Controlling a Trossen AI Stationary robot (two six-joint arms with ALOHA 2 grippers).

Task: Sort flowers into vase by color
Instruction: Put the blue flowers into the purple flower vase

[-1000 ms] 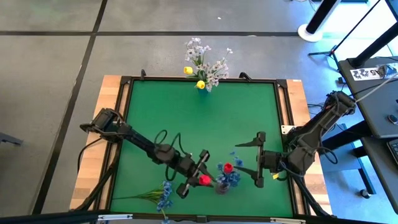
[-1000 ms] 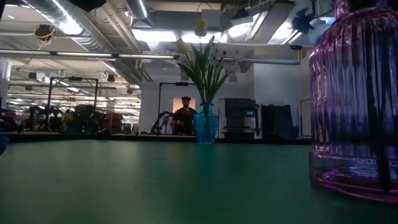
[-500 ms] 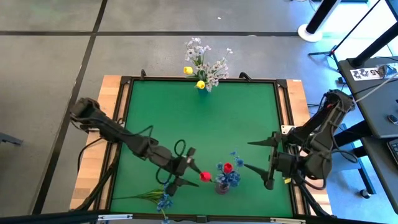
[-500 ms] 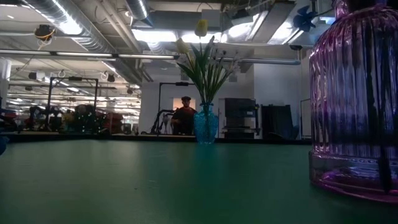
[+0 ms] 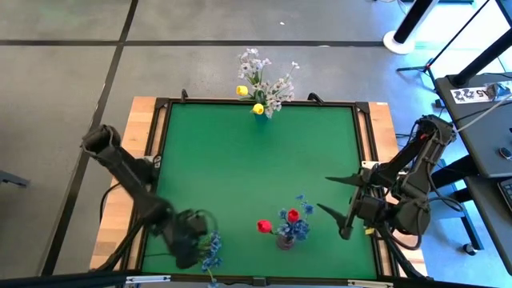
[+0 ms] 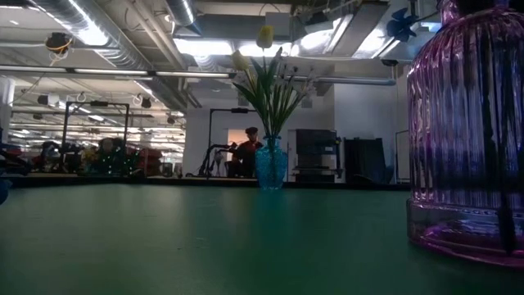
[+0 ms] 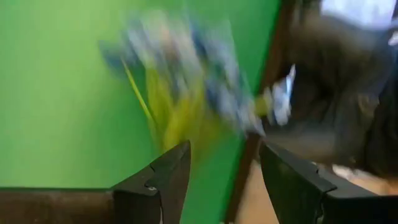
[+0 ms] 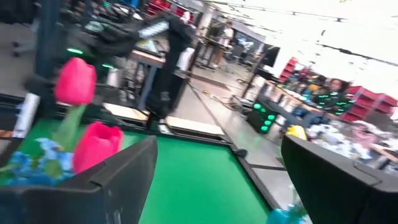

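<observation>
Left end effector (image 5: 190, 244) open, holding nothing, down at the near left of the green worktop (image 5: 240, 160), right by the blue flowers (image 5: 210, 252) lying at the edge. Right end effector (image 5: 340, 204) open wide and empty, near the purple vase (image 5: 286, 238). Two red buds (image 5: 263, 226) and blue blooms in that vase. White sprigs (image 5: 268, 80) and yellow buds (image 5: 242, 91) in the blue vase (image 6: 270, 164) at the far edge.
</observation>
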